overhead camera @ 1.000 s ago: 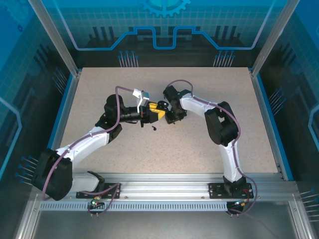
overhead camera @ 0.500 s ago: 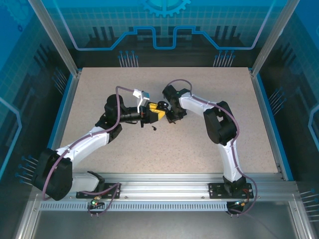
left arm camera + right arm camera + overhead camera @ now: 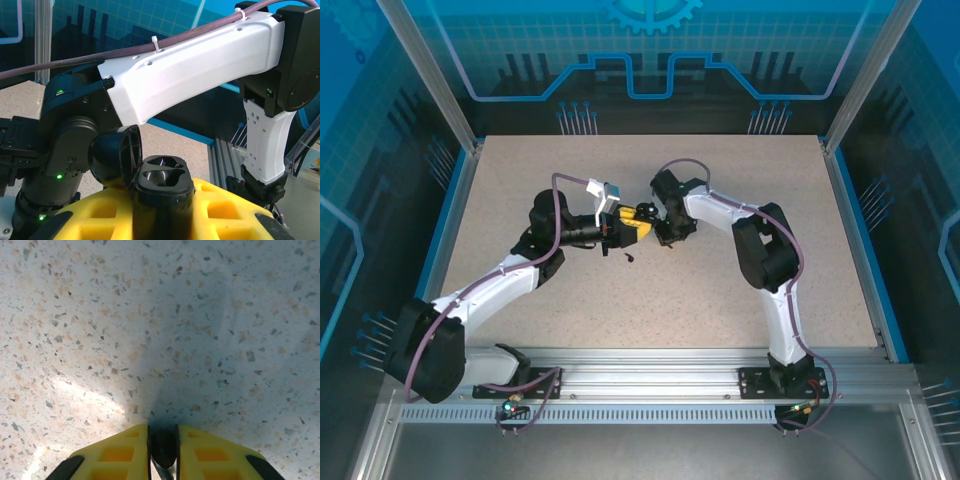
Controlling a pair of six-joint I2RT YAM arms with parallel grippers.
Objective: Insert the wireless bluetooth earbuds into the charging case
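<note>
While the left gripper (image 3: pixel 628 226) clamps the charging case (image 3: pixel 162 175) between its yellow fingers, lid (image 3: pixel 117 155) swung back and both sockets empty, the right gripper (image 3: pixel 163 434) stands just to its right, jaws almost together on a small dark piece, apparently a black earbud (image 3: pixel 163 450); its stem direction cannot be told. Insertion likely requires carrying it leftward over the sockets. A second earbud (image 3: pixel 630 257) lies on the table (image 3: pixel 720 300) nearby.
</note>
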